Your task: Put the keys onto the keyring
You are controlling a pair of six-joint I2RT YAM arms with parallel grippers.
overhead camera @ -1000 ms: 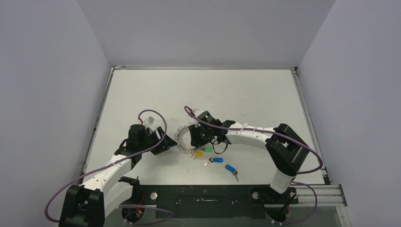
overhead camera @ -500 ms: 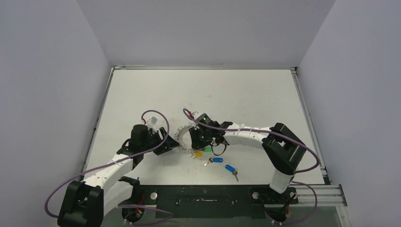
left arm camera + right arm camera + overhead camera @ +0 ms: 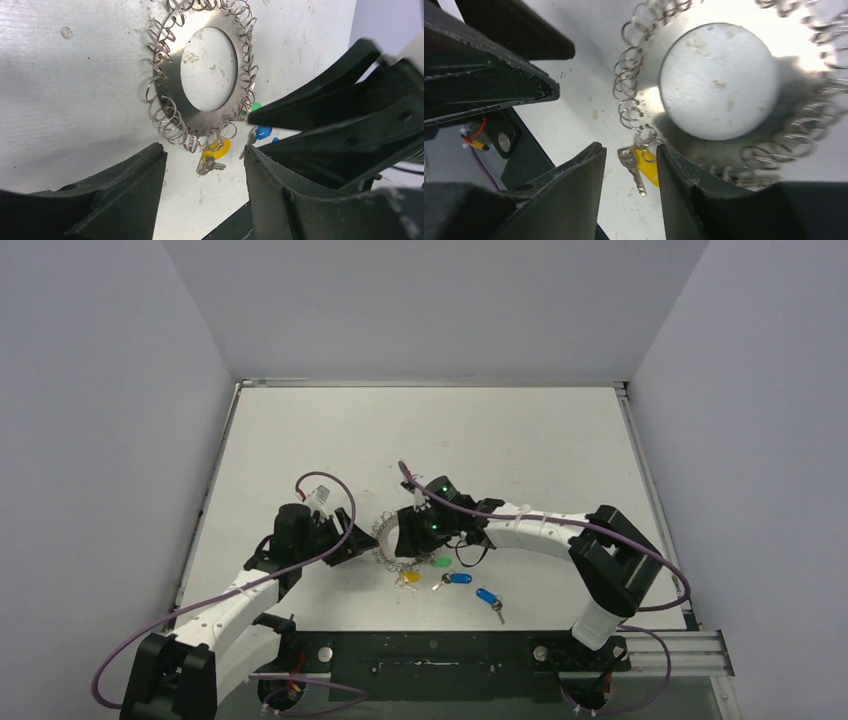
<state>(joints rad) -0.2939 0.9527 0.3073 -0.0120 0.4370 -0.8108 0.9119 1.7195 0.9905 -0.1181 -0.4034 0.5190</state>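
Note:
The keyring (image 3: 392,542) lies flat at mid-table, a silver disc (image 3: 172,92) (image 3: 650,102) edged with wire loops. A yellow-tagged key (image 3: 408,578) (image 3: 218,150) (image 3: 645,168) lies at its near edge and looks hooked into one loop. The green tag (image 3: 440,562) (image 3: 256,106) and two blue-tagged keys (image 3: 458,578) (image 3: 487,597) lie loose on the table to the right. My right gripper (image 3: 410,537) (image 3: 629,150) hovers over the ring, open, with the yellow key below the gap and untouched. My left gripper (image 3: 358,543) (image 3: 202,155) is open at the ring's left edge, holding nothing.
The dark base rail (image 3: 430,650) runs along the near table edge, just in front of the keys. Purple cables loop over both arms. The right gripper's black fingers (image 3: 340,110) fill the right side of the left wrist view.
The right jaws first closed, then widened, and the gripper turned slightly. The yellow key has slid nearer and left, beside the ring's edge. The green tag still shows. The left arm barely moved.

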